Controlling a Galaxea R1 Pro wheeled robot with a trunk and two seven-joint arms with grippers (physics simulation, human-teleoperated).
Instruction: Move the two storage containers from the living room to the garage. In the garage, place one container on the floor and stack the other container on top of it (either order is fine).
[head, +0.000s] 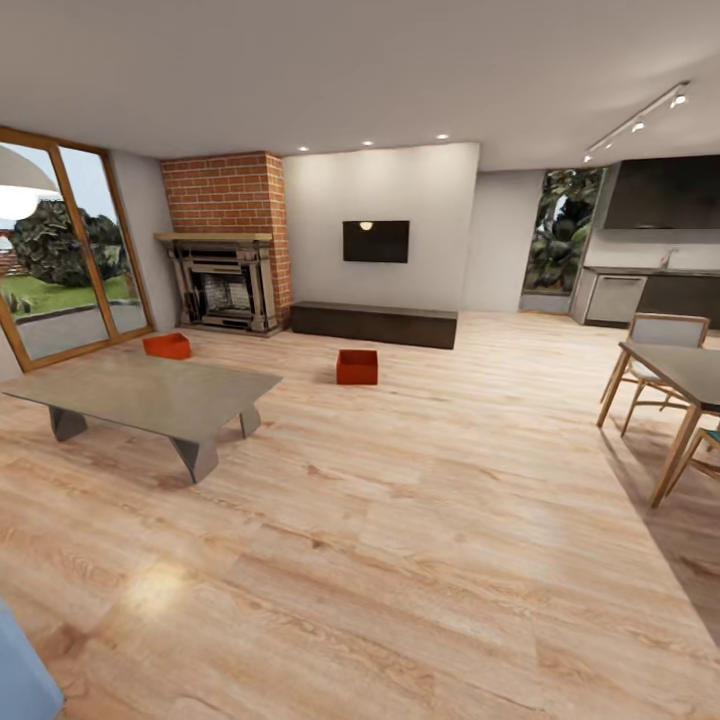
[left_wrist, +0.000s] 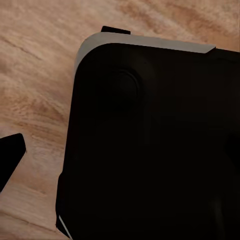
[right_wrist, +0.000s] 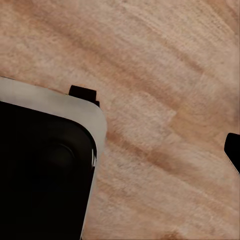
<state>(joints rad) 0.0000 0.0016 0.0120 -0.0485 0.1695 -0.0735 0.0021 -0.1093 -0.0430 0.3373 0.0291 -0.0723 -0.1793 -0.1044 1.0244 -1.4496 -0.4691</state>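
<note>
living room | two storage containers (head: 357, 367) (head: 167, 346) on wood floor (head: 400, 520), well apart | near fireplace (head: 226, 285), low bench (head: 373, 324)

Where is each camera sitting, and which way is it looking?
Head view: up on the robot's head, looking forward across the living room at two storage containers, the grey table and the fireplace.
Left wrist view: on the left arm, looking down at the wood floor; the robot's black base shows.
Right wrist view: on the right arm, looking down; the black base shows.
Shared: all see the wood floor; both wrist views see the base.
</note>
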